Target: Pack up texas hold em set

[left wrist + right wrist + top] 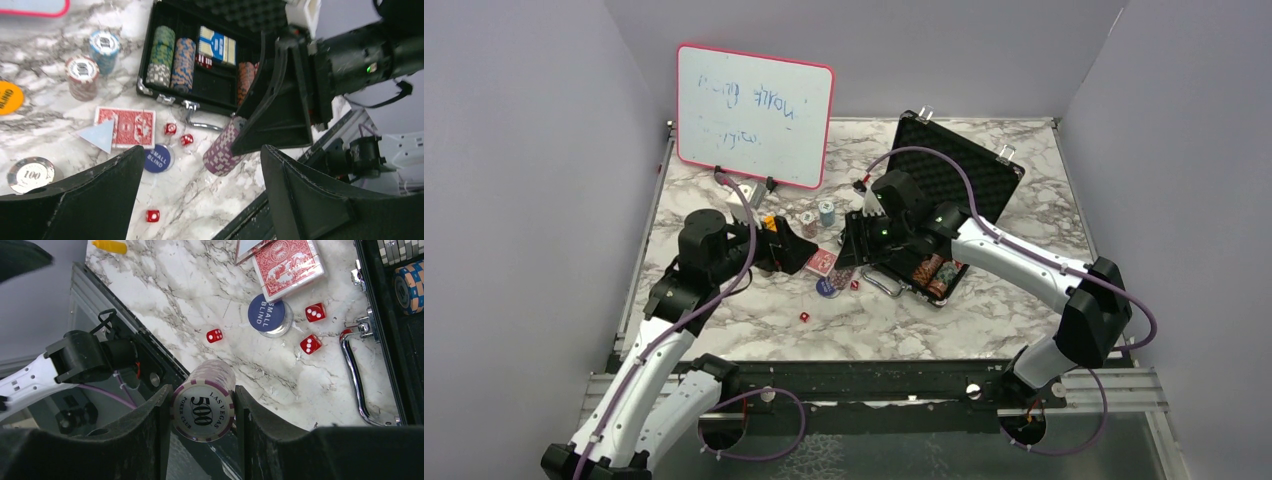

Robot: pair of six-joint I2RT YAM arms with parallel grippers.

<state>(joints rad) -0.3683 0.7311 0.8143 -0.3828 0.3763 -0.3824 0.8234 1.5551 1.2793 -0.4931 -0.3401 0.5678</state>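
Reaches in low with the right arm, elbow bent, and sets the right hand [202,389] just in front of the open black case [964,170], near its metal handle [355,380]. Pinches a purple chip stack [202,410] there between both fingers [145,440], top chip marked 500, the stack tilted with its far end down towards the worktop [165,285]; cannot tell whether that end touches. Stretches the left arm forward from the left side and holds the left hand [201,149] well above the worktop, spread wide, with nothing in it. Counts three red dice [170,128] loose on the worktop, two close together by the handle and one apart, nearer the arms' bases. Counts two round buttons: a blue button [159,158] reading SMALL BLIND just beside the red-backed cards [125,126], and an orange button [9,97] well off to the left. Finds two upright stacks outside the case, a blue-and-white stack [104,47] and a red-and-white stack [81,75], near each other, plus a grey upright stack, top chip [31,174] marked 100. Finds at least four rows of chips on their sides inside the case: a green row [161,55], a blue-and-orange row [182,62] and red rows [245,75], with a blue deck [216,45] behind them. Shows a pink-framed whiteboard [754,115] standing at the back left.
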